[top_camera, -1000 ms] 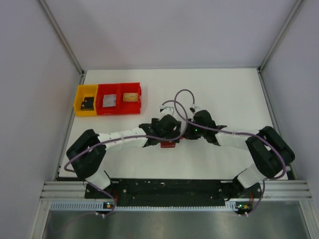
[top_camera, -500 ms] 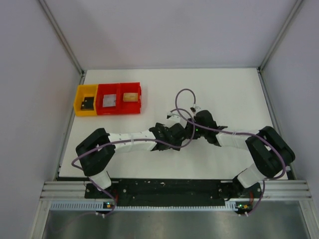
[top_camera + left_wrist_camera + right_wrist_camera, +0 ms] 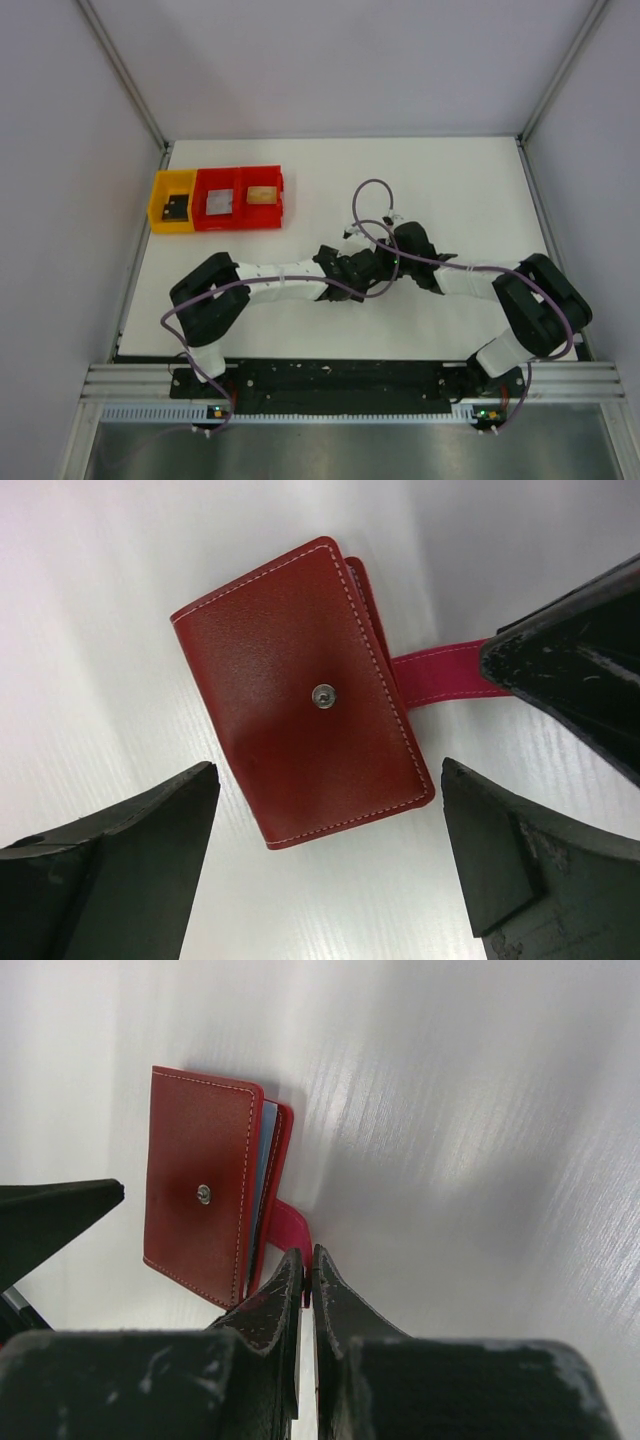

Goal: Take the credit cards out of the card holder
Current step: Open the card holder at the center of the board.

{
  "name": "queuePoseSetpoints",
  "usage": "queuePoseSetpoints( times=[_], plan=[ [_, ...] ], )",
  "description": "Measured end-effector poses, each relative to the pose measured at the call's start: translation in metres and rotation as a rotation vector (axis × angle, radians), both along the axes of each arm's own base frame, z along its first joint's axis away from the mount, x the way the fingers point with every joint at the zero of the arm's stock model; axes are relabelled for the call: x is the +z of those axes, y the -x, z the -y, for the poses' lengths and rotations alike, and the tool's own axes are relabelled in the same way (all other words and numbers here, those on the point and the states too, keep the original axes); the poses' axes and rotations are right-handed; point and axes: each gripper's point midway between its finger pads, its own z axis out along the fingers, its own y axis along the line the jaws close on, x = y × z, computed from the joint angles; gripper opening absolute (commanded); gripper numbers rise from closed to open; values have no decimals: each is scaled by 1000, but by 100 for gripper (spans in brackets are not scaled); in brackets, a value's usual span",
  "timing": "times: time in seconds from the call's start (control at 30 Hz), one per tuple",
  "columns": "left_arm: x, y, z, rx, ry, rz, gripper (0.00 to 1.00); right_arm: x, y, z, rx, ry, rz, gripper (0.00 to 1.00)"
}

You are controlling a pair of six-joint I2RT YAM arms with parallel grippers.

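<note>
One card holder points its strap into clamped right end effector; left end effector wide.

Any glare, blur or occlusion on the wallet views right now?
Left wrist: red wallet sharp, mild sheen beside its snap, table washed out toward the top. Right wrist: streaky glare on the table right of the wallet, right gripper near the lens slightly soft. Top: even light, wallet not visible.

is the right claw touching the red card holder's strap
Touching. The right wrist view shows the right claw shut on the strap of the card holder, pinching its end.
</note>
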Motion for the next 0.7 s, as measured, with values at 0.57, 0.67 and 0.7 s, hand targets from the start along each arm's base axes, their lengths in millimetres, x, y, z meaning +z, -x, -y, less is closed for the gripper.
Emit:
queuePoseSetpoints(
  times=[0.57,0.67,0.7],
  plan=[
    [5,-7,-17,28,-90,55,64,3,-2,2,-5,-7,4,0],
    [15,-10,-19,40,-81,85,64,3,-2,2,-3,-5,5,0],
    [20,-12,-20,44,-76,98,64,2,-2,3,0,-3,6,0]
  ],
)
